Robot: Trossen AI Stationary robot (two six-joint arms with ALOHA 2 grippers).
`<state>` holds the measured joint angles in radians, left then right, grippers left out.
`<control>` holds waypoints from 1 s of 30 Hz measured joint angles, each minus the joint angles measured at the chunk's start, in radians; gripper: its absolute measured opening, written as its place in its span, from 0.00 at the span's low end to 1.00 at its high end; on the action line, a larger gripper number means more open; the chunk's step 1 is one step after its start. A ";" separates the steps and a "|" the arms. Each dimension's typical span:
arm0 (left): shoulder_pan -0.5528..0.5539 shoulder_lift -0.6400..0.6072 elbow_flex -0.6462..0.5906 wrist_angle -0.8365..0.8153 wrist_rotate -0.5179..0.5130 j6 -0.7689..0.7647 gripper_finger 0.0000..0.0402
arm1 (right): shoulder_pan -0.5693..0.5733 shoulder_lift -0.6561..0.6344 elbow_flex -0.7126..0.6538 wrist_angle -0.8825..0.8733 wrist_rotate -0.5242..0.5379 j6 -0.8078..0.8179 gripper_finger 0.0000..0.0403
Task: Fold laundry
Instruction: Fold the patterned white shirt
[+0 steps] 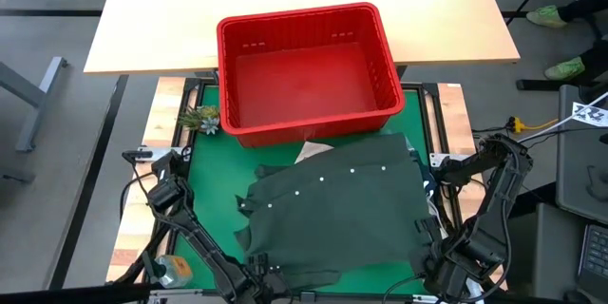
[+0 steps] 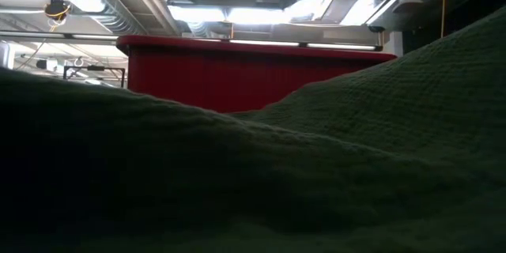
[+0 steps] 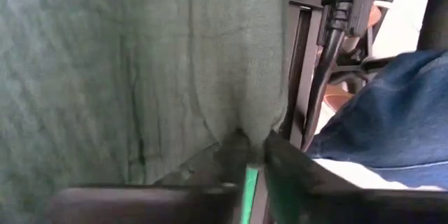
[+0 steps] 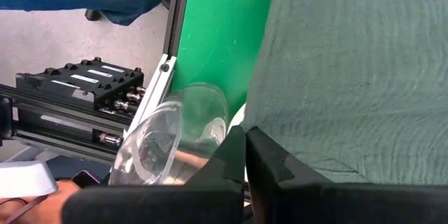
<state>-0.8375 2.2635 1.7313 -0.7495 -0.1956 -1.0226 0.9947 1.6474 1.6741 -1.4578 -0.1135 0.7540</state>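
Note:
A dark olive green garment (image 1: pixel 337 214) with small white snaps is spread over the green mat (image 1: pixel 214 185), and it fills the front of the low view (image 2: pixel 316 174). My left gripper (image 1: pixel 258 268) is down at its near left edge and shut on it (image 3: pixel 253 147). My right gripper (image 4: pixel 245 143) hangs shut on the garment's near right corner (image 1: pixel 432 264) and holds it above the mat. A white piece (image 1: pixel 313 150) and a blue piece (image 1: pixel 423 176) of other laundry stick out from under the garment's far side. My left gripper pinches the olive garment's near edge (image 3: pixel 246 127) between its two fingertips, where the cloth narrows into a small point. The fingers come steeply from above. The garment's right side is lifted well above the mat.
A red slotted basket (image 1: pixel 309 66) stands just beyond the garment, next to a small plant-like thing (image 1: pixel 201 119). A clear plastic cup-like thing (image 4: pixel 175 140) lies off the mat's near right edge. A person in jeans (image 3: pixel 392 105) is at the table's near side.

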 joint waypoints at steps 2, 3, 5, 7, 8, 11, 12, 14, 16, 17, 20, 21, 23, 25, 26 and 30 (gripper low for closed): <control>0.001 -0.001 0.002 0.001 0.015 -0.039 0.03 | 0.000 0.000 0.000 0.000 -0.002 0.001 0.00; 0.001 -0.001 0.007 -0.001 0.031 -0.051 0.03 | 0.000 0.000 0.000 0.000 -0.009 0.006 0.00; -0.001 0.000 0.029 -0.006 0.068 -0.064 0.03 | 0.000 0.000 0.000 0.000 -0.032 0.019 0.00; -0.010 0.001 0.060 -0.010 0.101 -0.064 0.01 | 0.000 0.000 0.000 0.000 -0.052 0.026 0.00; -0.015 0.001 0.082 -0.012 0.117 -0.064 0.01 | 0.000 0.000 0.000 0.000 -0.058 0.027 0.00; -0.034 0.001 0.149 -0.041 0.147 -0.070 0.01 | 0.000 0.000 0.000 0.000 -0.063 0.027 0.00; -0.041 0.001 0.169 -0.051 0.148 -0.075 0.01 | 0.000 0.000 0.000 0.000 -0.066 0.027 0.00; -0.056 0.001 0.212 -0.070 0.142 -0.091 0.01 | 0.000 0.000 0.000 0.000 -0.078 0.027 0.00; -0.069 0.001 0.254 -0.084 0.117 -0.097 0.01 | 0.000 0.000 0.000 0.000 -0.082 0.027 0.00; -0.074 0.000 0.270 -0.089 0.102 -0.097 0.01 | 0.000 0.000 0.000 -0.001 -0.082 0.025 0.00; -0.082 0.000 0.302 -0.118 0.030 -0.102 0.00 | 0.000 0.000 0.000 -0.022 -0.076 0.018 0.00; -0.083 0.000 0.315 -0.139 0.008 -0.108 0.00 | 0.000 0.000 0.001 -0.033 -0.058 0.013 0.00; -0.079 0.000 0.339 -0.189 -0.034 -0.139 0.00 | -0.009 0.000 0.002 -0.061 -0.030 0.008 0.00; -0.076 0.000 0.360 -0.262 -0.069 -0.175 0.00 | -0.027 0.000 0.002 -0.098 -0.028 0.006 0.00; -0.076 0.000 0.372 -0.300 -0.084 -0.183 0.00 | -0.035 -0.001 0.002 -0.113 -0.027 0.006 0.00; -0.071 -0.001 0.415 -0.434 -0.120 -0.237 0.00 | -0.080 -0.030 0.002 -0.105 0.019 -0.034 0.00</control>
<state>-0.9089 2.2627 2.1461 -1.1838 -0.3157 -1.2596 0.9151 1.6175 1.6756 -1.5625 -0.0948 0.7205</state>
